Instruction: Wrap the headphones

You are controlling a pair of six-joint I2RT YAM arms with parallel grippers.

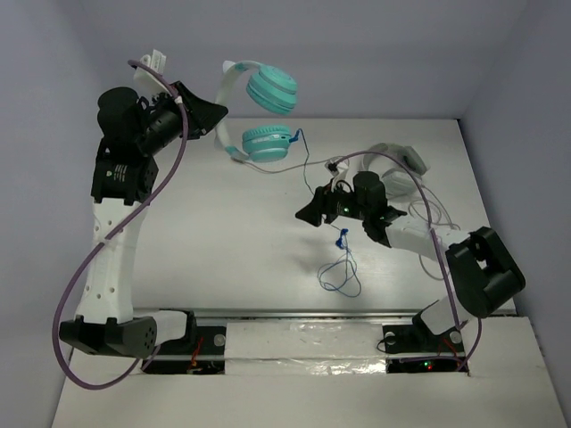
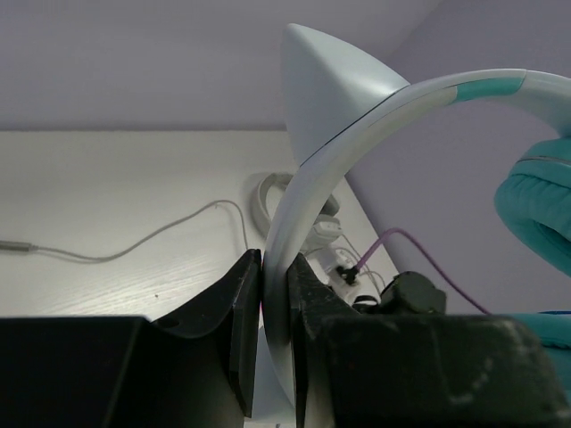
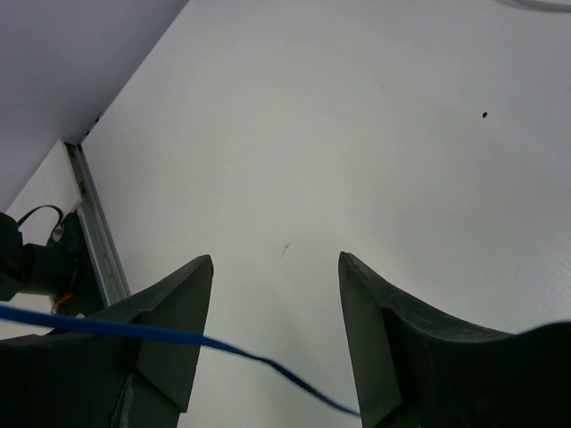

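Note:
The teal headphones (image 1: 268, 116) hang in the air above the far left of the table, one round cup (image 1: 272, 89) over the other. My left gripper (image 1: 210, 116) is shut on their pale headband (image 2: 357, 116), which stands pinched between its black fingers (image 2: 236, 303). The thin blue cable (image 1: 342, 238) trails down from the lower cup to a loose loop on the table. My right gripper (image 1: 308, 211) hovers open at mid-table. In the right wrist view the blue cable (image 3: 223, 343) runs slack across the gap between the open jaws (image 3: 275, 263), which do not clamp it.
White-grey headphones (image 1: 397, 160) with a grey cable (image 2: 134, 245) lie at the back right of the white table (image 1: 223, 232). Purple walls close in the back and both sides. A metal rail (image 1: 294, 314) runs along the near edge.

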